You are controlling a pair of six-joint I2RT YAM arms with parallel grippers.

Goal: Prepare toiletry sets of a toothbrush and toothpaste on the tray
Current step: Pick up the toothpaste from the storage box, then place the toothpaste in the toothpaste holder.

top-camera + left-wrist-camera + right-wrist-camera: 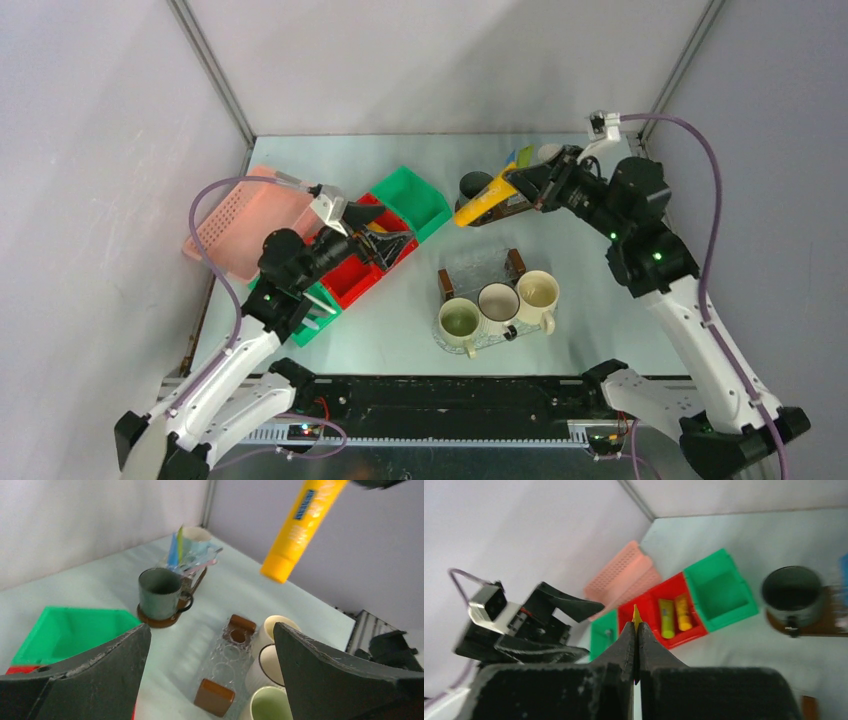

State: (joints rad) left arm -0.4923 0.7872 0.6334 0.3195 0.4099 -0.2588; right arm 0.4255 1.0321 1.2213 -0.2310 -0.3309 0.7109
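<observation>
The yellow toothpaste tube [488, 206] is up in the air, clamped at its flat crimped end by the right gripper [530, 186], whose jaws are pressed together on it. Its long axis runs on a slant from the far right to the near left. The cap end points left and tilts downward, toward the left gripper [367, 215]. From the top view the tube crosses in front of the dark mug [477, 185], with the clear tray [478, 262] nearer.

The left gripper has its fingers [100, 675] spread wide apart with nothing between them, and it hovers over the red bin [352, 282].

The bench [400, 335] is pale and smooth. Plain grey-white walls enclose it on the left, right and far sides, with metal posts at the far corners.
</observation>
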